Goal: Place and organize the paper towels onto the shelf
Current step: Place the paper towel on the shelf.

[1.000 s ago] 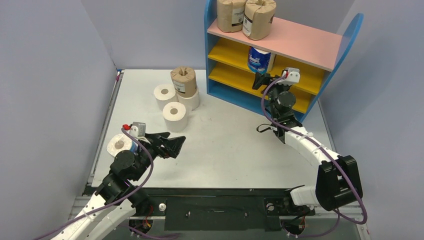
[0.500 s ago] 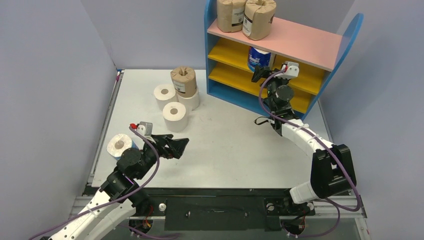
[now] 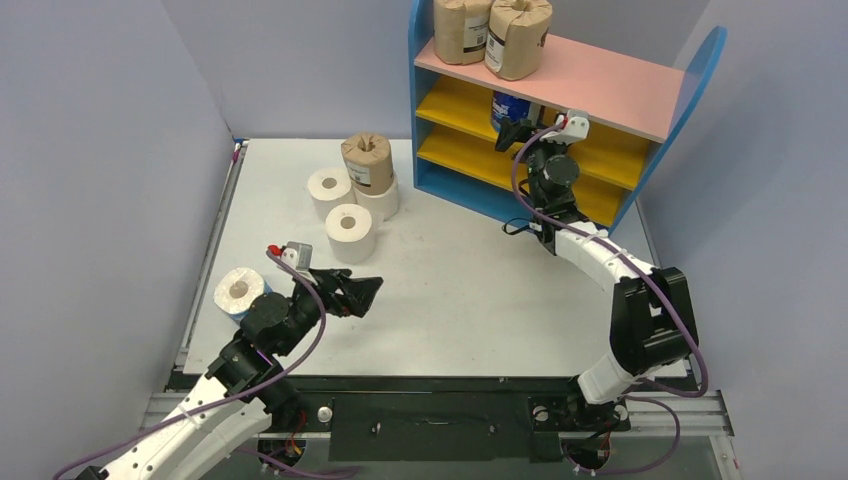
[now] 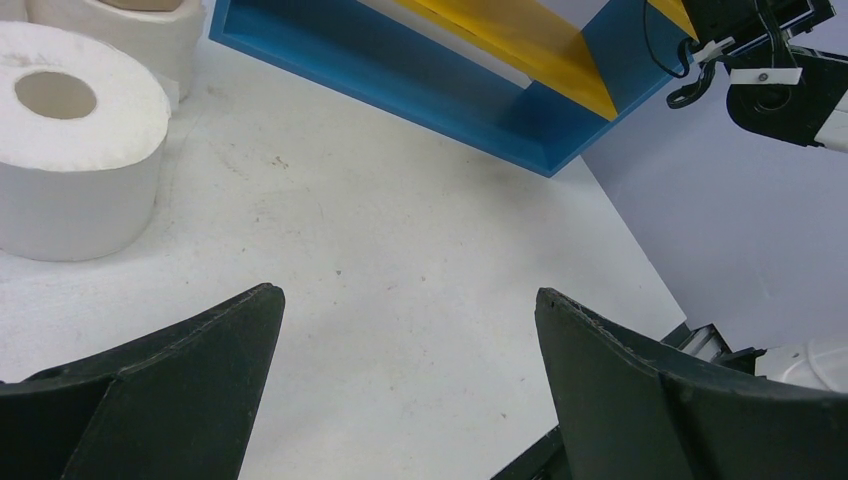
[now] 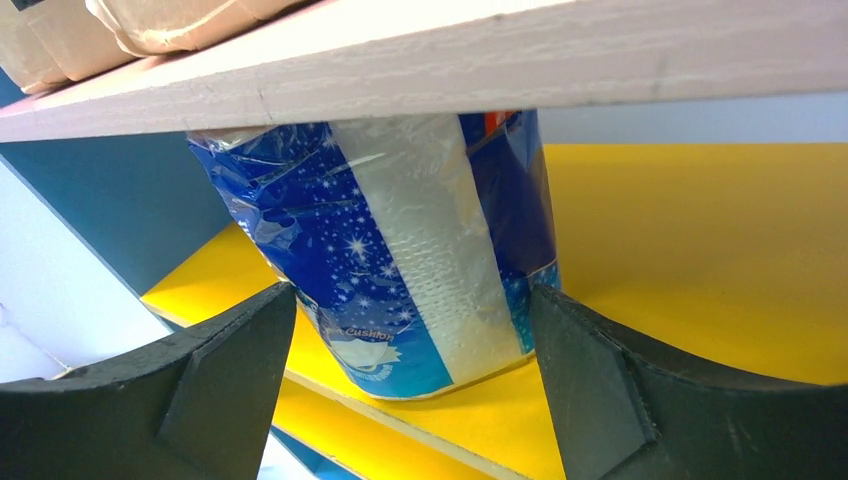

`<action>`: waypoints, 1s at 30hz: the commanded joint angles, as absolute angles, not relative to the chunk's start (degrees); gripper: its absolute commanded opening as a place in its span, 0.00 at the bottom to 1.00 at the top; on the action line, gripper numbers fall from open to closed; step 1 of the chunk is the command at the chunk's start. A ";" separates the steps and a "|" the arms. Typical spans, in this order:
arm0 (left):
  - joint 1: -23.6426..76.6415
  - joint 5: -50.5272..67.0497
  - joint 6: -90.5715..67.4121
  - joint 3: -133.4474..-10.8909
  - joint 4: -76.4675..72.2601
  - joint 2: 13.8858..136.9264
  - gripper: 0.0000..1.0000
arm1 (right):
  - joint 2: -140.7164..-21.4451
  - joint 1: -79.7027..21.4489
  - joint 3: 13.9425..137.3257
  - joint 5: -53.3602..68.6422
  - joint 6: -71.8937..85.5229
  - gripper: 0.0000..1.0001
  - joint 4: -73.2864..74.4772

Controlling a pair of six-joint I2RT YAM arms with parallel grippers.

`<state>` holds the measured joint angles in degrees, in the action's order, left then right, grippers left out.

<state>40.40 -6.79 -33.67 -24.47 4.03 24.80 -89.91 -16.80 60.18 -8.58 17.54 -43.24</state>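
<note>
The small three-tier shelf [image 3: 702,62] has blue rounded side panels, a pink top board and yellow lower boards. The plastic-wrapped paper roll [image 5: 400,250] is deep blue with one white embossed stripe and small white stars. The paper-wrapped cylindrical rolls [image 3: 518,40] are brown with white labels, the plain paper rolls [image 3: 349,232] are white, and the flat table [image 3: 470,275] is off-white with few dark specks

The shelf [image 3: 640,95], blue-sided with a pink top board and two yellow boards, stands at the worktop's far right corner. Two brown-wrapped rolls [image 3: 490,35] stand upright at the pink board's left end. A blue star-wrapped roll [image 5: 400,250] is upright just under it, over the upper yellow board. Near the far edge, a third brown roll [image 3: 367,160] tops a white roll [image 3: 383,203], with two white rolls [image 3: 340,212] beside it. Another roll [image 3: 240,292] stands by the left edge.
</note>
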 commanded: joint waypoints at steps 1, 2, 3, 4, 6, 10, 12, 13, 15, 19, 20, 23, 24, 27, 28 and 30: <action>40.36 -5.85 -33.89 -24.55 0.88 25.19 0.96 | -91.35 -16.69 63.84 -5.51 19.41 0.81 -45.94; 40.37 -5.83 -33.98 -24.44 0.88 25.17 0.96 | -91.38 -16.87 63.83 -5.40 19.42 0.81 -45.94; 40.36 -5.85 -34.00 -24.33 0.88 25.23 0.96 | -91.25 -16.87 63.59 -5.42 19.44 0.81 -45.95; 40.39 -5.84 -34.08 -24.25 0.88 25.32 0.96 | -91.11 -16.87 63.39 -5.44 19.52 0.81 -46.23; 40.36 -5.81 -34.12 -24.04 0.88 25.30 0.96 | -90.39 -16.87 62.66 -5.66 19.47 0.81 -46.45; 40.40 -5.62 -34.19 -23.91 0.88 25.75 0.96 | -88.21 -16.38 61.11 -6.75 18.89 0.81 -46.51; 40.41 -5.44 -34.23 -23.91 -0.81 26.08 0.96 | -87.51 -15.98 61.21 -7.17 18.35 0.81 -45.77; 40.42 -5.40 -34.26 -23.91 -0.99 26.14 0.96 | -87.27 -15.86 61.28 -7.20 18.23 0.82 -45.35; 40.35 -5.32 -34.42 -23.91 -1.04 26.29 0.96 | -87.19 -15.42 61.45 -6.88 18.12 0.82 -44.78; 40.42 -5.27 -34.75 -23.82 -1.05 26.36 0.96 | -88.26 -14.18 62.71 -4.78 18.49 0.82 -44.07; 40.38 -5.23 -34.78 -23.78 -1.01 26.43 0.96 | -89.07 -14.08 63.53 -4.15 18.71 0.82 -43.79; 40.42 -5.12 -34.94 -23.76 -1.03 26.49 0.96 | -90.20 -13.80 65.22 -0.87 19.03 0.82 -42.50; 40.42 -5.10 -34.96 -23.75 -1.07 26.64 0.96 | -90.82 -13.84 65.90 0.14 19.06 0.82 -42.34; 40.38 -5.03 -35.10 -23.73 -1.41 26.87 0.96 | -91.98 -13.80 67.46 3.36 19.33 0.82 -41.83; 40.41 -4.98 -35.13 -23.73 -1.56 27.00 0.96 | -92.45 -13.80 67.79 3.87 19.51 0.81 -41.66; 40.47 -4.93 -35.10 -23.73 -1.77 27.25 0.96 | -93.18 -13.91 69.01 5.43 19.58 0.81 -40.69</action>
